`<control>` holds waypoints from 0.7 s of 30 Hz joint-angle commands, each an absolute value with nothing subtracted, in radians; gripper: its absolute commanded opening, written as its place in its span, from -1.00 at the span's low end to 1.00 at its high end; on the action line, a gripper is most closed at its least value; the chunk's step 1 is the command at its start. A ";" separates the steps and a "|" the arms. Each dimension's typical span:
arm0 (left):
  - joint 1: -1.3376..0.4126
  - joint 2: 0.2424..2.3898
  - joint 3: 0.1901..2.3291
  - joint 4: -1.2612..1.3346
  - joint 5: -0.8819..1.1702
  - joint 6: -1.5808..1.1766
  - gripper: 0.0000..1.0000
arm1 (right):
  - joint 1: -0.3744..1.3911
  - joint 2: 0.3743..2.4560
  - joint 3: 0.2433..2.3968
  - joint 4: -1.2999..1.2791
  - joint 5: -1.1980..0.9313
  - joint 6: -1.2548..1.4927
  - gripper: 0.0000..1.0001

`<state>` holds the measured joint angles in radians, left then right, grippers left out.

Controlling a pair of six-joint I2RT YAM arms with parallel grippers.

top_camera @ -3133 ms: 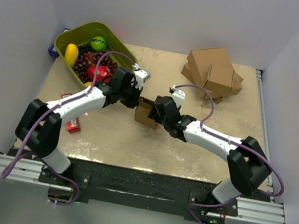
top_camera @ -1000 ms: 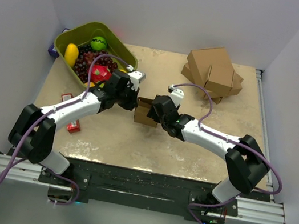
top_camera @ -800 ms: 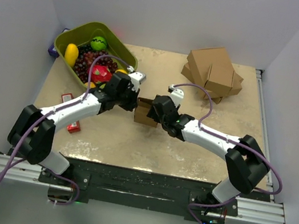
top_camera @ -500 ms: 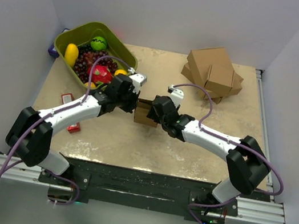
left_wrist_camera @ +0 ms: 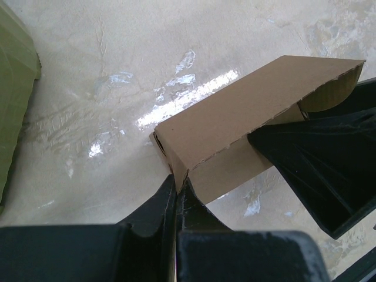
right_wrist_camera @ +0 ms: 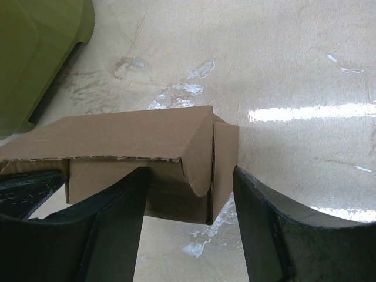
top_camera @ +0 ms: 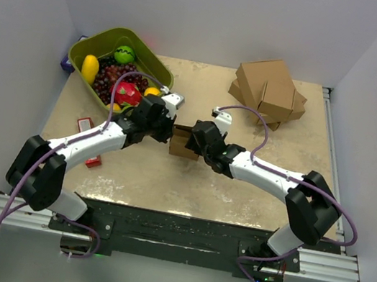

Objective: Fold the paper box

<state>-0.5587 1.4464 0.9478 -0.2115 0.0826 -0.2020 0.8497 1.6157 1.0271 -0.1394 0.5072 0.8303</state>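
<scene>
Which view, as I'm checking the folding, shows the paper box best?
Right wrist: the paper box spans the frame, its top panel and folded end flap clear inside the open right gripper. Left wrist shows one corner pinched in the shut left gripper. The top view shows it small, wedged between both grippers.

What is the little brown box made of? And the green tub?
The paper box looks like thin brown cardboard, matte, with rough, perforated-looking edges and sharp folded creases. The green tub seems to be smooth plastic, judging by its even colour and rounded corner, though I cannot be sure.
</scene>
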 commanded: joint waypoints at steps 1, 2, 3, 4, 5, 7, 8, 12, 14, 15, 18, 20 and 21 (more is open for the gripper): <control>-0.574 1.474 0.896 -0.298 0.131 -0.221 -1.00 | 0.839 1.628 0.991 -0.285 0.566 0.804 0.23; -0.575 1.477 0.896 -0.310 0.123 -0.218 -1.00 | 0.839 1.628 0.992 -0.282 0.566 0.802 0.23; -0.574 1.482 0.899 -0.317 0.109 -0.216 -1.00 | 0.839 1.625 0.992 -0.284 0.568 0.804 0.23; -0.575 1.482 0.900 -0.321 0.104 -0.215 -1.00 | 0.839 1.626 0.992 -0.285 0.568 0.804 0.23; -0.575 1.480 0.899 -0.321 0.101 -0.215 -1.00 | 0.839 1.626 0.992 -0.284 0.568 0.804 0.24; -0.574 1.467 0.902 -0.311 0.097 -0.218 -1.00 | 0.839 1.624 0.992 -0.285 0.568 0.802 0.24; -0.575 1.460 0.907 -0.305 0.094 -0.221 -1.00 | 0.839 1.623 0.994 -0.285 0.568 0.801 0.24; -0.574 1.430 0.953 -0.305 0.072 -0.222 -0.88 | 0.839 1.621 0.994 -0.284 0.569 0.802 0.24; -0.574 1.414 0.986 -0.301 0.063 -0.224 -0.75 | 0.839 1.621 0.994 -0.285 0.569 0.801 0.24; -0.574 1.410 1.008 -0.301 0.060 -0.224 -0.70 | 0.839 1.623 0.996 -0.285 0.569 0.799 0.24; -0.574 1.394 1.044 -0.298 0.052 -0.222 -0.50 | 0.839 1.624 0.999 -0.285 0.568 0.796 0.24; -0.572 1.381 1.057 -0.298 0.045 -0.222 -0.43 | 0.839 1.625 1.000 -0.288 0.568 0.796 0.24; -0.572 1.376 1.065 -0.293 0.041 -0.222 -0.41 | 0.839 1.626 1.000 -0.287 0.568 0.796 0.24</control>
